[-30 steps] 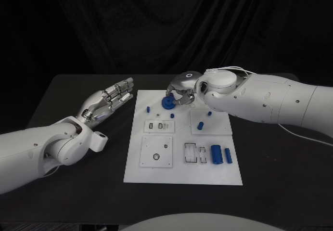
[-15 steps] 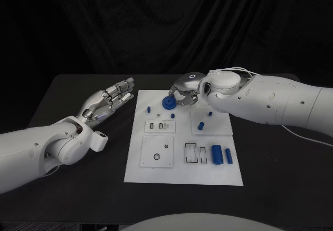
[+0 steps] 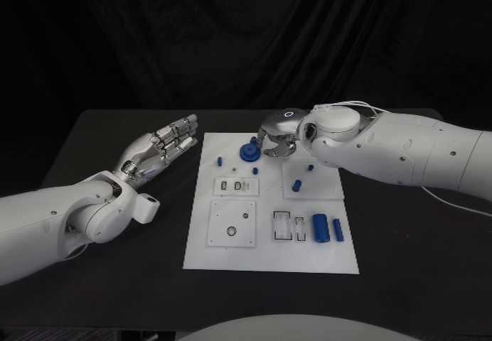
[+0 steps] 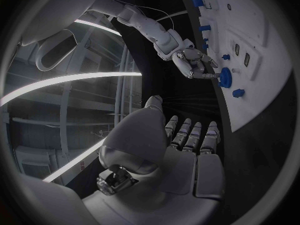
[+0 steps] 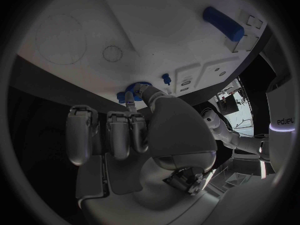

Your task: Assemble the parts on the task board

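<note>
**A:** Seen from the head camera, the right hand (image 3: 279, 139) hangs over the far end of the white board (image 3: 271, 257), its fingers curled down beside a round blue part (image 3: 248, 151) near the board's far edge.

**B:** Is it gripping that part?

**A:** From above I cannot tell; the fingers crowd it. The right wrist camera shows fingertips (image 5: 130, 96) reaching the blue disc's rim (image 5: 139, 86), but whether they pinch it or only touch it stays unclear.

**B:** And from the other side?

**A:** The left wrist camera catches the same hand (image 4: 195, 64) from across the surface, fingers bunched against the blue disc (image 4: 225, 77) standing on the board (image 4: 262, 92).

**B:** The left hand?

**A:** The left hand (image 3: 164, 145) lies beside the board's left edge over the black surface (image 3: 113, 291), palm up, fingers straight and close together, holding nothing. Its own camera shows the same flat palm (image 4: 187, 150).

**B:** Other parts?

**A:** A blue cylinder (image 3: 319, 227) and a thinner blue bar (image 3: 338, 229) lie side by side near the board's right edge; small blue pegs (image 3: 296, 185) sit mid-board. The right wrist camera shows one long blue piece (image 5: 222, 23) farther along the board.
</note>
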You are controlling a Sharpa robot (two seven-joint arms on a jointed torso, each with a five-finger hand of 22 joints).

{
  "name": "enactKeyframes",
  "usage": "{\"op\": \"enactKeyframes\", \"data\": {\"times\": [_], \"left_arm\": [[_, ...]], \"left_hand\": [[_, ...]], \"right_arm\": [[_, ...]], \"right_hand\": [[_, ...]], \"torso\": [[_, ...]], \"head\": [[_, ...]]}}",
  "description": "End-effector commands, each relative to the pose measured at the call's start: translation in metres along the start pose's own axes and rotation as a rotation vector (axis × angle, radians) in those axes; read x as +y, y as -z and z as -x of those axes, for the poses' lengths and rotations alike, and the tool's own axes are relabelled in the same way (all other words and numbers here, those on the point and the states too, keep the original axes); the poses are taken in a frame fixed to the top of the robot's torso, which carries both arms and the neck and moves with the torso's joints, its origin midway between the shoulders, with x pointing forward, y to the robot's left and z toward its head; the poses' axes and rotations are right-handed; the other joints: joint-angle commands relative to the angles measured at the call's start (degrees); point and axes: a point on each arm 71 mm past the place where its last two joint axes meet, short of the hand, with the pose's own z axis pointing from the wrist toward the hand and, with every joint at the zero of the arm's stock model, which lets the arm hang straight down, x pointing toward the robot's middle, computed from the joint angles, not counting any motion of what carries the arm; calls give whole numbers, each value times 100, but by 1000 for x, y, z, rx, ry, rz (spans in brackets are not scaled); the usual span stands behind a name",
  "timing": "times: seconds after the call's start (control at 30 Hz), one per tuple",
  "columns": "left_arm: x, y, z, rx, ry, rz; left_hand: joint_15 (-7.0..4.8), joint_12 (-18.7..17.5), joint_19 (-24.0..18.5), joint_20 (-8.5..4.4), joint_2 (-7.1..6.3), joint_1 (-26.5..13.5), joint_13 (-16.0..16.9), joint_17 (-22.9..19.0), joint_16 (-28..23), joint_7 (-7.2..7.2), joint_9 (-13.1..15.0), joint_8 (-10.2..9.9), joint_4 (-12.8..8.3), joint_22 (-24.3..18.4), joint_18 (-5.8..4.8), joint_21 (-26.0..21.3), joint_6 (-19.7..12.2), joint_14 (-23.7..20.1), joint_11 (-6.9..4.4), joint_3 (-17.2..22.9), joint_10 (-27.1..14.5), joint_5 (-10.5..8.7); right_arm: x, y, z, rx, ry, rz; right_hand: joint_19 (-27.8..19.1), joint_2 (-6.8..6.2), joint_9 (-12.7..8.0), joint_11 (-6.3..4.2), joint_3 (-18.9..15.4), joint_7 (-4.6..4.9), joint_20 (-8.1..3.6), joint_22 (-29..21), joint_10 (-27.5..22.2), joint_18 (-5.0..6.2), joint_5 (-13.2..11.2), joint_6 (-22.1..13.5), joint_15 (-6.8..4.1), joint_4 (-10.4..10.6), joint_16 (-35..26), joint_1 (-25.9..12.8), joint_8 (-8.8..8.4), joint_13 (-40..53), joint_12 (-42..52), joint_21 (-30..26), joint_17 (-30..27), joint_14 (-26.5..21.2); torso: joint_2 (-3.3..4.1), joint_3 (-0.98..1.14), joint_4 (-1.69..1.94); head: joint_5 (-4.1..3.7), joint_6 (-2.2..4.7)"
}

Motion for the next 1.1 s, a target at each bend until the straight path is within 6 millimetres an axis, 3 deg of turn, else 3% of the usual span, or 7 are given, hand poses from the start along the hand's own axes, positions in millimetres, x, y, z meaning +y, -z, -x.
{"op": "enactKeyframes", "data": {"times": [0.03,0.33,0.47,0.53,0.67,0.9,1.1], "left_arm": [[-10,1,0,9,3,-123],[-10,2,3,3,0,-122],[-10,2,2,5,1,-123],[-10,2,2,6,2,-125],[-10,2,0,8,4,-127],[-10,0,-2,15,8,-130],[-10,-1,-2,19,11,-133]], "left_hand": [[44,-32,3,20,12,63,-4,8,20,24,-3,14,5,6,104,26,-35,9,4,31,-37,38],[45,-32,1,22,14,65,-4,7,18,26,-4,13,4,6,104,25,-40,7,4,33,-38,40],[45,-32,1,24,15,69,-4,7,17,26,-3,13,3,6,104,25,-37,6,5,36,-38,43],[46,-27,5,25,19,73,-3,9,24,27,-2,15,1,7,105,28,-26,12,6,40,-35,46],[52,-26,13,29,32,94,-2,10,30,22,0,17,-7,9,106,34,-20,20,0,58,-35,59],[55,-24,13,32,39,111,-2,10,32,18,1,20,-14,9,106,34,-9,22,-6,72,-35,71],[61,-25,23,35,44,127,-2,12,38,18,1,20,-23,12,105,42,-10,28,-6,84,-37,82]], "right_arm": [[-2,2,1,-44,2,-1],[-10,17,13,-185,2,9],[-19,31,23,-215,5,-14],[-27,42,28,-215,6,-38],[-44,66,29,-195,0,-90],[-75,107,18,-186,-17,-174],[-96,137,3,-208,-33,-242]], "right_hand": [[127,15,7,28,15,1,29,1260,596,52,-18,34,35,-5,16,-54,18,1508,15,7,1509,606],[144,-3,-5,33,0,-1,36,1269,596,46,-175,52,37,-30,16,-46,-15,1508,15,30,1509,606],[190,-27,-35,21,-143,-16,31,1291,596,30,-751,69,28,75,16,-167,-87,1508,15,90,1509,606],[225,-79,-116,8,-290,-32,7,1306,596,18,-1272,-32,-1,179,16,-252,-194,1508,15,132,1509,606],[296,-101,-224,-23,-492,-73,-46,1341,596,-8,-1737,-130,-58,336,16,-329,-218,1508,15,229,1509,606],[585,-78,-354,-88,-847,-131,-80,1510,596,-136,-1922,-27,-67,621,16,-414,-189,1508,15,702,1509,606],[585,-72,-391,-114,-926,-161,-101,1510,596,-136,-1825,-1,-104,676,-37,-393,-191,1508,15,702,1466,597]], "torso": [[-1,2,-7],[-11,-2,-23],[-14,-4,-24],[-17,-8,-29],[-15,-13,-24],[9,6,-11],[-2,4,-23]], "head": [[25,-9],[29,49],[27,61],[43,89],[15,114],[-43,131],[1,41]]}}
